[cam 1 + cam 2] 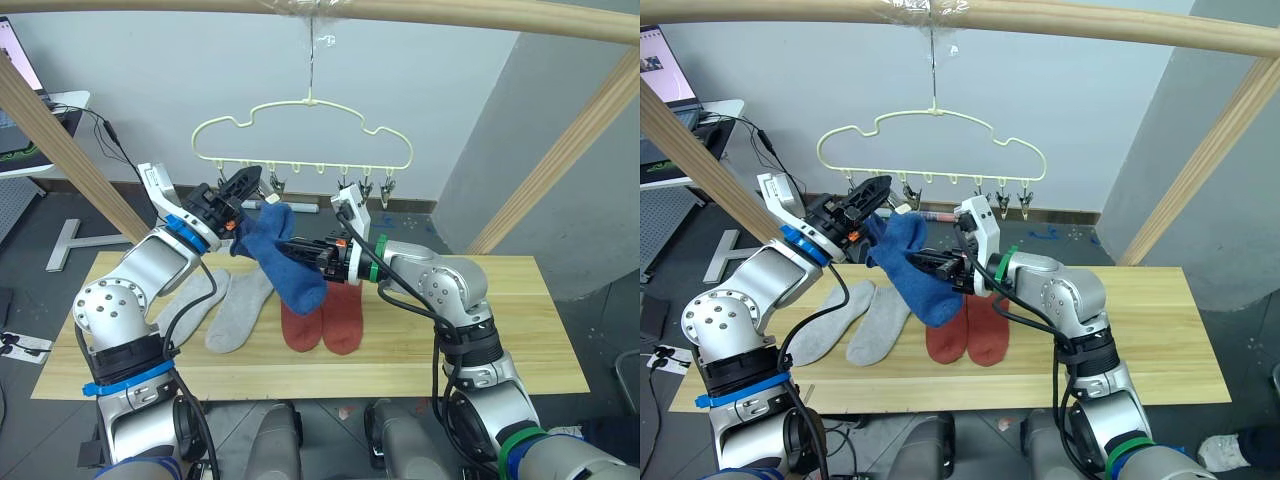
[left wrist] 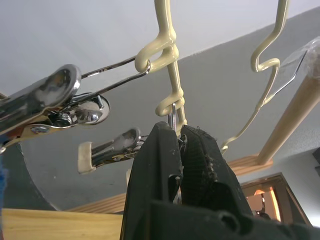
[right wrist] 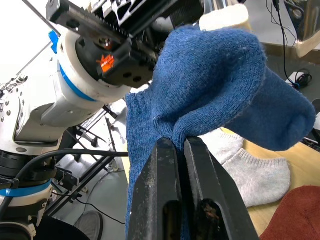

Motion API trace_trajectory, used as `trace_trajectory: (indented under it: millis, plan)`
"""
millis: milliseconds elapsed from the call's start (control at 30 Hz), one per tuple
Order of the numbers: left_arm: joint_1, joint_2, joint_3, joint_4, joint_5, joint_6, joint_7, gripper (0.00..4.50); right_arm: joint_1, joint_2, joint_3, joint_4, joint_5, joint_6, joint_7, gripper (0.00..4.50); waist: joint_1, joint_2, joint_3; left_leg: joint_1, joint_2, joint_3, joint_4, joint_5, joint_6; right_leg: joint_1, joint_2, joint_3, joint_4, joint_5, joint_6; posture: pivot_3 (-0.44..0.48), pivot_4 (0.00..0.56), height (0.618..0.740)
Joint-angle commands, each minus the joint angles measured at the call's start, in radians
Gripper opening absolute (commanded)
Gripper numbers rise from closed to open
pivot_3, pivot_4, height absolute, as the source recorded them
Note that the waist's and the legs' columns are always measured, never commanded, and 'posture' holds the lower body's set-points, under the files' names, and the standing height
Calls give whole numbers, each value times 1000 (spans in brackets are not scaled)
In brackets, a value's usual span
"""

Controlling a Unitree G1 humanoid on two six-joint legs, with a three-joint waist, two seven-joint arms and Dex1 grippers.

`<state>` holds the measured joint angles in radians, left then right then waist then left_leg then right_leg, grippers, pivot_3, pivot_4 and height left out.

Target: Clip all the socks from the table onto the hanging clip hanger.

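The pale yellow-green clip hanger [image 1: 303,106] hangs by its hook from the top rail, with metal clips [image 1: 366,188] along its bottom bar. My left gripper [image 1: 247,184] is raised to the bar's left part, its fingers [image 2: 162,150] shut on one clip. My right gripper [image 1: 292,247] is shut on a blue sock [image 1: 283,258], held up just below the left gripper and that clip. On the table [image 1: 540,340] lie two light grey socks [image 1: 241,305] side by side at the left and two rust red socks [image 1: 322,318] in the middle.
A thick wooden rail frame stands around the table: a top rail [image 1: 450,15] and slanted legs at the left [image 1: 60,140] and right [image 1: 560,150]. A desk with a screen [image 1: 20,70] stands at the back left, and cables lie on the floor.
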<state>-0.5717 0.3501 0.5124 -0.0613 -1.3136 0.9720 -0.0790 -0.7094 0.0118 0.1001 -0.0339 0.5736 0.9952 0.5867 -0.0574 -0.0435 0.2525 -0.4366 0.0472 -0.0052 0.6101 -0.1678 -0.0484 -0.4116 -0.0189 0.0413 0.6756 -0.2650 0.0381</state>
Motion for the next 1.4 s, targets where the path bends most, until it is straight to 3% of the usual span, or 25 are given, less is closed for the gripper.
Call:
trace_trajectory:
  millis: [33,667,700,1033,1167,1267,1400]
  plan:
    - [-25,9,2,-27,-46,-22,-12,83,-3,17,-17,-4,32,-1,-7,47,0,0,0,0,0,0,0,0,0,0,0,0,0,0,0,-50,221,740]
    - [-4,32,-31,-54,-72,-23,-36,83,-81,26,-58,16,62,-11,-15,47,2,0,0,-4,0,-1,0,0,0,-3,0,-1,-1,0,0,-53,227,740]
    - [-2,32,-32,-57,-73,-25,-37,799,-77,25,-54,14,62,-12,-15,0,2,0,0,-5,0,-1,0,0,0,-4,0,-1,-1,0,0,-53,227,740]
    - [17,54,-37,-64,-64,-38,-41,3896,-45,4,-16,4,47,-26,-10,0,1,0,0,-9,0,0,0,0,0,-9,0,0,1,1,-2,-48,235,740]
    - [71,110,-60,-104,20,-43,-59,3896,-24,-6,21,-3,25,-46,-5,0,0,0,0,-9,0,0,0,0,0,-9,0,0,1,1,-1,-49,237,740]
    - [140,170,-99,-168,146,-77,-72,3941,-6,-15,53,1,5,-72,3,756,-2,0,0,-9,0,0,-1,0,0,-10,0,0,1,1,-2,-43,241,740]
    - [241,227,-140,-297,287,-120,-68,3941,24,-64,119,-5,-43,-110,37,2160,0,1,0,-9,0,0,-1,0,0,-10,0,1,1,1,-2,-33,244,740]
